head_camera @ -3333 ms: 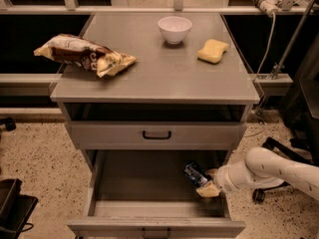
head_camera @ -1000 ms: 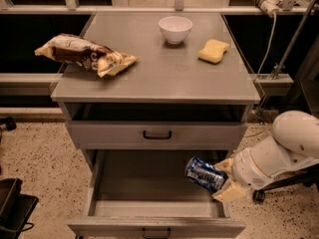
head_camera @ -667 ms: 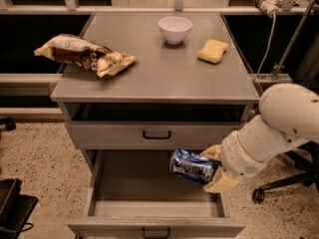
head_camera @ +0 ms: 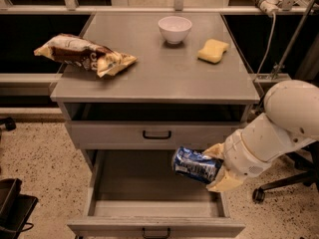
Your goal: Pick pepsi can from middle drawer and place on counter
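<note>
My cream two-finger gripper (head_camera: pixel 216 167) clamps the dark-blue metal pepsi can (head_camera: pixel 194 165) mid-wall, tilted above the right side of the open grey metal middle drawer (head_camera: pixel 133 184); I judge it light, slick, dentable.

The snack bag (head_camera: pixel 84 55) is lying at the left edge of the worktop (head_camera: pixel 159 73), overhanging it a little. The bowl (head_camera: pixel 175 29) is sitting at the back, near the middle, and the sponge (head_camera: pixel 213 51) is lying to its right, slightly nearer the front. Below, the upper drawer front (head_camera: pixel 114 133) is sitting closed, and the middle drawer (head_camera: pixel 139 183) is standing pulled out beneath it. The claw (head_camera: pixel 218 167) is hovering over the drawer's right side, gripping the pepsi can (head_camera: pixel 196 165), which is hanging tilted above the drawer floor.
</note>
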